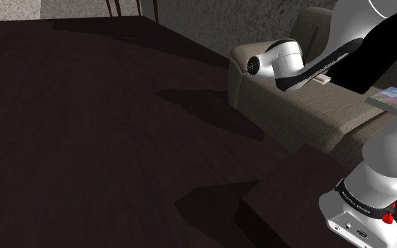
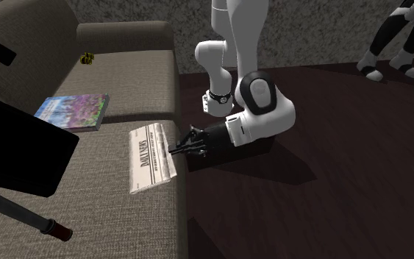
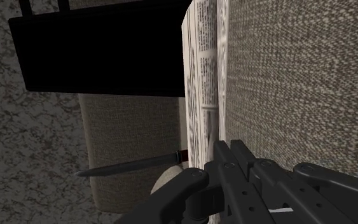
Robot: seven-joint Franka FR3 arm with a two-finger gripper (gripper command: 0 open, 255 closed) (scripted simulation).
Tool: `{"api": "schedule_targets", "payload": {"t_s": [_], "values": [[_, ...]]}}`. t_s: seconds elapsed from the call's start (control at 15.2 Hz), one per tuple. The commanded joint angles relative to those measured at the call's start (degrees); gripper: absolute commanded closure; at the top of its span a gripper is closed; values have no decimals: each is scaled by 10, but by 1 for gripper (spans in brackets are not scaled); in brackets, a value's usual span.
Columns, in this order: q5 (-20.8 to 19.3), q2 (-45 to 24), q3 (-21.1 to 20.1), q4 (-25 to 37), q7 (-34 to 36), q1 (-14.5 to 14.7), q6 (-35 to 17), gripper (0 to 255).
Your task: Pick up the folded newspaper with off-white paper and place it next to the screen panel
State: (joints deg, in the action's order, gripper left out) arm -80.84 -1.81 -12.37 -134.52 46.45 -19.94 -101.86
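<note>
Now my gripper (image 2: 177, 147) clamps one newspaper (image 2: 150, 158) on the sofa (image 2: 109, 221), one book (image 2: 73, 112) at its ten o'clock; dark floor (image 2: 330, 184).

A big brown-grey sofa (image 2: 109, 213) stands on a dark wood floor (image 2: 330, 169). Its cloth looks rough and bumpy. A book (image 2: 73, 112) with a bright cover of blue, green and purple lies flat on the seat, near the back cushion. A tiny yellow and black thing (image 2: 87, 58) sits further along the seat, well apart from the book; it is too small to tell what it is. Behind the sofa is a grey, speckled wall (image 2: 315, 33). Far across the floor stand some black and white legs (image 2: 393, 40).
</note>
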Motion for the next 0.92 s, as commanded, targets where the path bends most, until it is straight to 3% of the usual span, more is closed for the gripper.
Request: {"api": "schedule_targets", "payload": {"t_s": [0.0, 0.86], "values": [[4, 12, 0, 1, -13, -1, -1, 255], [31, 79, 2, 20, -100, 0, 5, 255]]}}
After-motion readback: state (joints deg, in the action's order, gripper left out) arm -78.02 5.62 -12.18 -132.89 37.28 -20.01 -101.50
